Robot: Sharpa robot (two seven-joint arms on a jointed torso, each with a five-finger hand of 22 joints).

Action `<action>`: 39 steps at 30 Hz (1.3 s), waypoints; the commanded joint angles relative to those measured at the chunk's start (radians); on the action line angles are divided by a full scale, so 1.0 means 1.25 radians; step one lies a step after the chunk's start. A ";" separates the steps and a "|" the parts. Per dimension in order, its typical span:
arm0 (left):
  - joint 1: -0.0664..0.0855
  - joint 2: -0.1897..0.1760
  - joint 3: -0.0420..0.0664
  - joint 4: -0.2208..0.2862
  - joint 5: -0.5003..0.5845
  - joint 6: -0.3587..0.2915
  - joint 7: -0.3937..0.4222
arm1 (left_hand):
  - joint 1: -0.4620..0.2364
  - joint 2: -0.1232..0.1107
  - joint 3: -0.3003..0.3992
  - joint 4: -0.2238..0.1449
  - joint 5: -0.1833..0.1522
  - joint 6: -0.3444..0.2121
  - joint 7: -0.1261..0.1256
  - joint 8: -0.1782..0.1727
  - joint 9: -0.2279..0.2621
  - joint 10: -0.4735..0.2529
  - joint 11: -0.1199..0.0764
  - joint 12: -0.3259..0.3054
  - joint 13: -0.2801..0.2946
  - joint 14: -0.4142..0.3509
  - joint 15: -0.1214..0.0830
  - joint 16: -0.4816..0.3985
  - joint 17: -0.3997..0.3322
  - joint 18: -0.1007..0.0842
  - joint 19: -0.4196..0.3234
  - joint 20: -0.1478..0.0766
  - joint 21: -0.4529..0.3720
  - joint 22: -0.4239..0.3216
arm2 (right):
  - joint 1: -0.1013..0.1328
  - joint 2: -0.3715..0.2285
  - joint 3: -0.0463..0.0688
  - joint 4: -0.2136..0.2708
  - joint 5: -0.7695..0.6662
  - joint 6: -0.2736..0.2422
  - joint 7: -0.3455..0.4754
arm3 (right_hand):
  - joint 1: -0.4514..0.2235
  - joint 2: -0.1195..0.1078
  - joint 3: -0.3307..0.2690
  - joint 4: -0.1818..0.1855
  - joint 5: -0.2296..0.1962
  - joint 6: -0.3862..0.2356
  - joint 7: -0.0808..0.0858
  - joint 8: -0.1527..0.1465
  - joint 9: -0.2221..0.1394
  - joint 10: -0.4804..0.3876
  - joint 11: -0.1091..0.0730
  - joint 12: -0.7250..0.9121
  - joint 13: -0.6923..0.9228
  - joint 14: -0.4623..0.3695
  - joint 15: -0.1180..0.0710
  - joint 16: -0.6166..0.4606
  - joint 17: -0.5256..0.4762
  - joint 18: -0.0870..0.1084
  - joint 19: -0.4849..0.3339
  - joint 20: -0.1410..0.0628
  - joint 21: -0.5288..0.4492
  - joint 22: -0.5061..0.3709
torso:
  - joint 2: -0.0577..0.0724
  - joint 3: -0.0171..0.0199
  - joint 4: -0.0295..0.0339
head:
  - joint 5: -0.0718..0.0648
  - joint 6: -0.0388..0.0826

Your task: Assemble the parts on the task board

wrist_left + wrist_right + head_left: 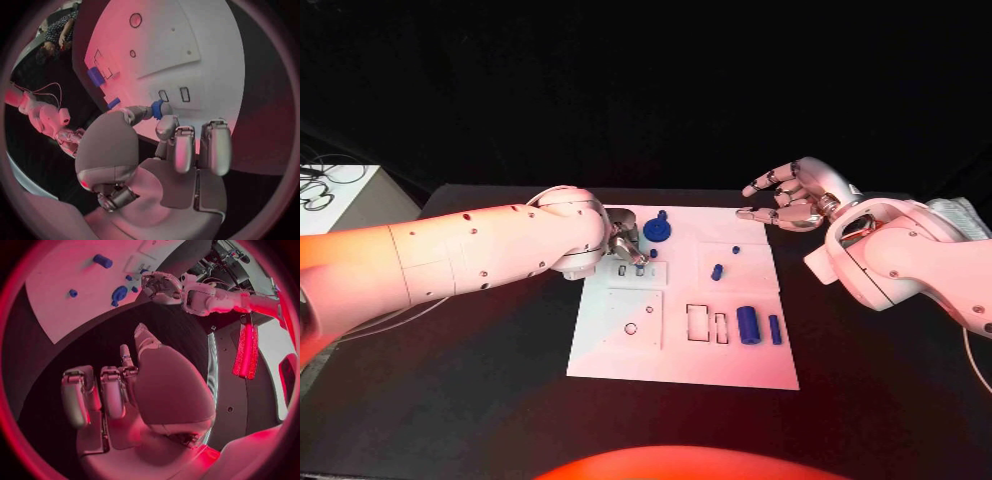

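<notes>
Task board (678,345): white plate lying flat mid-bench, with cut-out slots.
Small blue part (157,108): pinched at the left hand's fingertips, over the board's slots.
Loose blue parts: large piece (656,229), short peg (717,271), two cylinders (749,325) on the board.
Left hand (620,243): fingers closed on the small part.
Right hand (795,195): above the black bench (473,400) beside the board's far corner, fingers loosely curled and apart, holding nothing.

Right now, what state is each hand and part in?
Left hand: over the board's upper left, fingers pinching a small blue part.
Right hand: off the board, fingers curled, holding nothing.
Board: flat on the table.
Large blue part: lying on board.
Two blue cylinders: lying side by side.
</notes>
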 commanded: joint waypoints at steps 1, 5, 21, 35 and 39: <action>-0.001 0.002 -0.002 0.005 -0.025 -0.017 -0.001 | -0.005 0.006 0.183 -0.189 0.004 0.012 -0.007 0.003 0.001 0.005 0.002 0.002 -0.001 0.085 -0.004 0.003 0.211 -0.015 0.003 -0.001 0.002 0.066 | 0.000 0.000 0.000 0.000 -0.003 0.010 0.006 | -0.008 -0.002 0.000 0.008 0.004 0.001 -0.001 0.005 0.000 0.024 0.001 -0.004 0.156 0.080 -0.001 -0.002 0.193 -0.011 0.084 -0.002 0.002 0.211 | 0.001 -0.0004 -0.0003 | 0.002 -0.001; -0.003 0.003 -0.005 0.007 -0.027 -0.018 -0.001 | -0.005 0.006 0.183 -0.189 0.004 0.012 -0.007 0.003 0.001 0.005 0.002 0.002 -0.001 0.085 -0.004 0.003 0.211 -0.015 0.003 -0.001 0.002 0.066 | 0.000 0.000 0.000 0.000 -0.003 0.011 0.006 | -0.008 -0.002 0.000 0.008 0.004 0.001 -0.001 0.005 0.000 0.024 0.001 -0.004 0.156 0.080 -0.001 -0.002 0.193 -0.011 0.084 -0.002 0.002 0.211 | 0.001 -0.0006 -0.0014 | 0.001 -0.001; -0.006 0.000 -0.015 0.012 -0.023 0.003 -0.003 | -0.005 0.007 0.185 -0.190 0.005 0.013 -0.008 0.003 0.002 0.005 0.001 0.001 -0.002 0.085 -0.005 0.003 0.211 -0.015 0.003 -0.002 0.003 0.067 | -0.001 -0.001 0.000 -0.001 -0.003 0.013 0.005 | -0.008 -0.002 0.000 0.008 0.004 0.001 -0.001 0.005 0.000 0.024 0.001 -0.004 0.156 0.080 -0.001 -0.002 0.193 -0.011 0.084 -0.002 0.002 0.211 | 0.001 -0.0003 -0.0004 | 0.002 -0.006; -0.007 -0.005 -0.019 0.015 -0.022 0.012 -0.003 | -0.006 0.007 0.185 -0.190 0.005 0.013 -0.008 0.003 0.003 0.006 0.001 0.001 -0.002 0.085 -0.005 0.003 0.211 -0.015 0.004 -0.002 0.003 0.068 | -0.001 -0.001 0.000 -0.002 -0.003 0.014 0.005 | -0.008 -0.002 0.000 0.008 0.004 0.001 -0.001 0.005 0.000 0.024 0.001 -0.004 0.156 0.080 -0.001 -0.002 0.193 -0.011 0.084 -0.002 0.002 0.211 | 0.001 -0.0003 0.0005 | 0.003 -0.012; -0.007 -0.005 -0.019 0.016 -0.021 0.013 -0.003 | -0.006 0.007 0.185 -0.190 0.005 0.013 -0.008 0.003 0.003 0.006 0.001 0.001 -0.002 0.085 -0.005 0.003 0.211 -0.015 0.004 -0.002 0.003 0.068 | -0.001 -0.001 0.000 -0.002 -0.003 0.014 0.005 | -0.008 -0.002 0.000 0.008 0.004 0.001 -0.001 0.005 0.000 0.024 0.001 -0.004 0.156 0.080 -0.001 -0.002 0.193 -0.011 0.084 -0.002 0.002 0.211 | 0.001 -0.0003 -0.0009 | 0.004 -0.014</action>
